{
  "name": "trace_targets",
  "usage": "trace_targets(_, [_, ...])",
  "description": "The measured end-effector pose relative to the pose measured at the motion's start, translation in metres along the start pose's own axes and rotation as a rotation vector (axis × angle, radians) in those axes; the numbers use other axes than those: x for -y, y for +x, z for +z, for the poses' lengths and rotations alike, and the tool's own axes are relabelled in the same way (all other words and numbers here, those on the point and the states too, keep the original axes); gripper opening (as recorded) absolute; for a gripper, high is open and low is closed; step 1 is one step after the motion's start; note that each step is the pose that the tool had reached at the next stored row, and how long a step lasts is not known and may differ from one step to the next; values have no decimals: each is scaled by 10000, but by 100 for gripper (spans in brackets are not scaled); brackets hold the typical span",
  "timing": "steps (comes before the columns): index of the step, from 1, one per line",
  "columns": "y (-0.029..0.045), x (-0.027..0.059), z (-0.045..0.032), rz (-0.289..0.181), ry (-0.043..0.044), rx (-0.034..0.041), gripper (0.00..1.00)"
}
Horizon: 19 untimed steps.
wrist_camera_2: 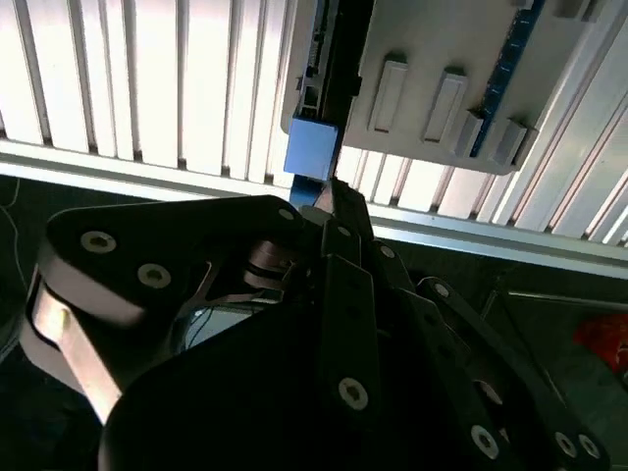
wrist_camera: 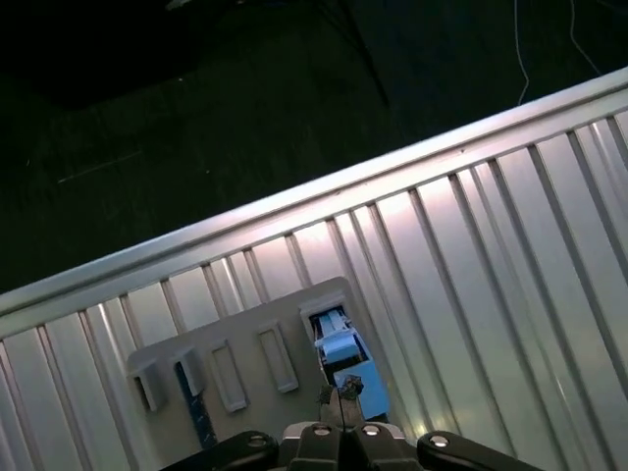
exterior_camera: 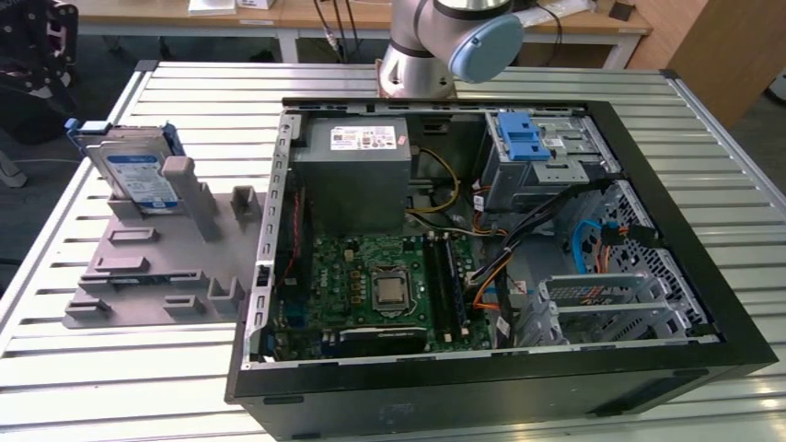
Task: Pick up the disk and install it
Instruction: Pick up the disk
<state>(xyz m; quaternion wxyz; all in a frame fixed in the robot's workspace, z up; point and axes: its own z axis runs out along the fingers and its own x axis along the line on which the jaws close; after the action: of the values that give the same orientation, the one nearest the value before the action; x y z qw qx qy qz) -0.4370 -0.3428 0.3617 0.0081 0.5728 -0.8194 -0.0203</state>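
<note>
Pincer [wrist_camera: 340, 394] closed over the disk [exterior_camera: 138, 173]
My tips meet, gripping nothing. The disk stands on edge in a grey holder [exterior_camera: 147, 267] near a desk [exterior_camera: 110, 378] corner, at the exterior view's left; I cannot read its white-and-blue label.

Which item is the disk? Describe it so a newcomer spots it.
Start at the open computer case on the slatted table; to the exterior view's left lies a grey fixture plate. The disk stands upright at that plate's far end. Unlike the grey blocks around it, it has a white-and-blue label and blue side rails.
</note>
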Motion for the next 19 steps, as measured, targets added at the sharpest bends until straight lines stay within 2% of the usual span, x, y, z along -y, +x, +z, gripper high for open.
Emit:
trace_targets(15, [0,1,23,-2704,-20,-115,11])
trace_targets(19, [0,2,40,-2861,72,-101,11])
